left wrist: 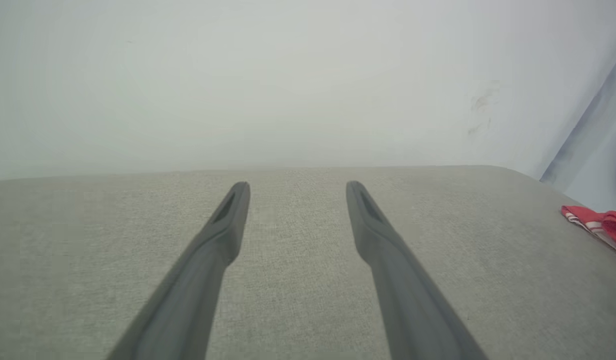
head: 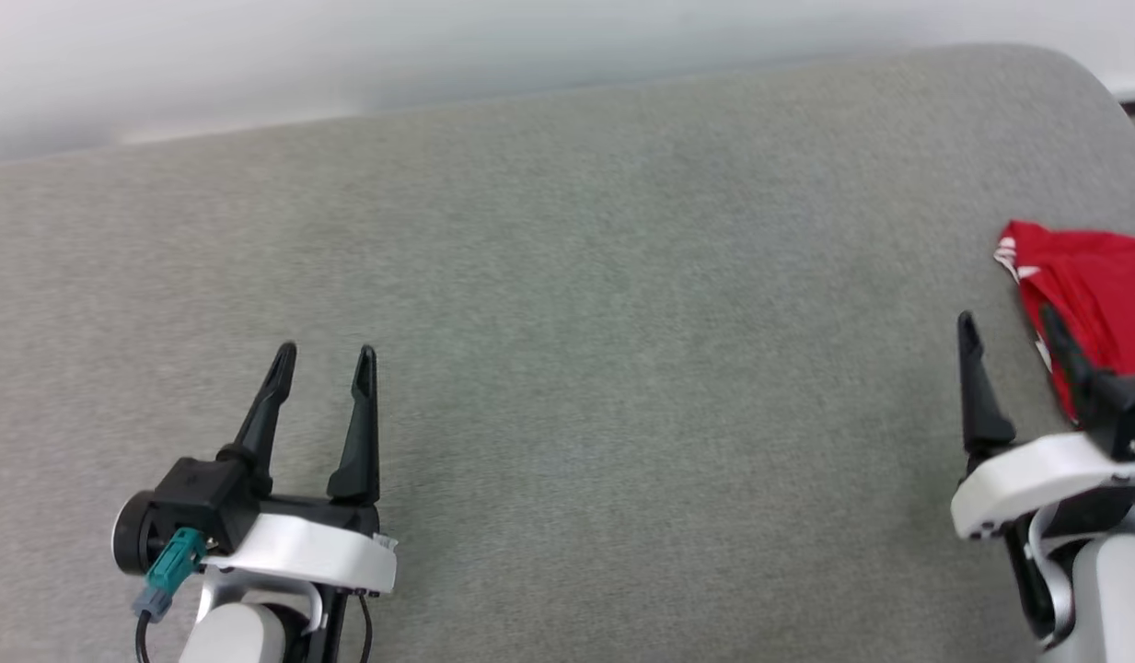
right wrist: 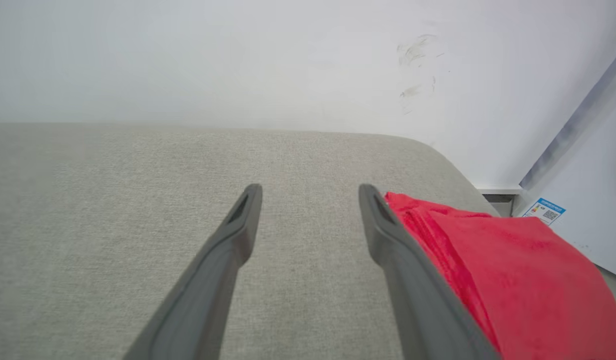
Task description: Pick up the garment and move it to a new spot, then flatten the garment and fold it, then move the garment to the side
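Note:
The garment [head: 1096,295], red with a bit of red-white striped trim, lies folded at the right edge of the grey cushioned surface [head: 576,322]. In the right wrist view the garment [right wrist: 517,270] sits just right of my right finger. My right gripper [head: 1009,336] is open and empty, its right finger over the garment's left edge. My left gripper [head: 326,359] hovers open and empty at the lower left, far from the garment. In the left wrist view the left gripper [left wrist: 298,192] stands over bare cushion, and the garment [left wrist: 600,224] shows at the far right.
A white wall [right wrist: 238,60] runs behind the cushion's far edge. The cushion's rounded right corner [head: 1073,83] lies just beyond the garment. A white panel with a small blue label [right wrist: 544,210] stands past that corner.

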Robot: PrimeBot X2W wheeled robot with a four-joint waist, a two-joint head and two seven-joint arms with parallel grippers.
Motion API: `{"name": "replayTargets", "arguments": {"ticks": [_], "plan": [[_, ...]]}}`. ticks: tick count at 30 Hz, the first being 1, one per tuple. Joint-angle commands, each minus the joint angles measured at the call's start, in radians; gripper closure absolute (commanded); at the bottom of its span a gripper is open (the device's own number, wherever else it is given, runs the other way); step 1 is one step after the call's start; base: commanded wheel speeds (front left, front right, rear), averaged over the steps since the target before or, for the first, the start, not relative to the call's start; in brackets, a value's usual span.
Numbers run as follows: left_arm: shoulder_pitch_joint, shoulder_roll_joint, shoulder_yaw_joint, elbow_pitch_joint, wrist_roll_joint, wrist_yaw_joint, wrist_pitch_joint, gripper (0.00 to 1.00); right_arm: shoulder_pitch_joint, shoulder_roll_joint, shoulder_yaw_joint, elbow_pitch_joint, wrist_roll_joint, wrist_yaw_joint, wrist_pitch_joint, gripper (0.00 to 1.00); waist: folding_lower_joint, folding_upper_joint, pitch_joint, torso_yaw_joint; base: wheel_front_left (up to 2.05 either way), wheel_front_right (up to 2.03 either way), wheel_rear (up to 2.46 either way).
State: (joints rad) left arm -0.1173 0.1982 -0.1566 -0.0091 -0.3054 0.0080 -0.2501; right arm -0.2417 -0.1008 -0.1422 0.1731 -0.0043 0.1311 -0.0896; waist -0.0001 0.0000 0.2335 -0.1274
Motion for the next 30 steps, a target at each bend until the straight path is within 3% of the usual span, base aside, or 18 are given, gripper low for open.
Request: {"name": "replayTargets", "arguments": {"ticks": [1, 13, 30], "plan": [[0.019, -0.008, 0.007, 0.011, -0.009, 0.006, -0.007, 0.00, 0.038, 0.010, 0.015, -0.040, 0.015, -0.001, 0.013, 0.00, 0.0001, 0.0000, -0.048, 0.050, 0.00, 0.00, 0.00], [0.121, -0.002, 0.079, 0.054, -0.013, 0.043, -0.015, 0.00, 0.237, 0.043, 0.101, -0.243, 0.057, -0.001, 0.088, 0.00, 0.0001, 0.0000, -0.172, 0.130, 0.00, 0.00, 0.00], [0.207, 0.002, 0.062, 0.082, -0.010, 0.023, -0.016, 0.00, 0.389, 0.052, 0.085, -0.376, 0.068, -0.001, 0.141, 0.00, 0.0001, 0.0000, -0.251, 0.144, 0.00, 0.00, 0.00]]}}
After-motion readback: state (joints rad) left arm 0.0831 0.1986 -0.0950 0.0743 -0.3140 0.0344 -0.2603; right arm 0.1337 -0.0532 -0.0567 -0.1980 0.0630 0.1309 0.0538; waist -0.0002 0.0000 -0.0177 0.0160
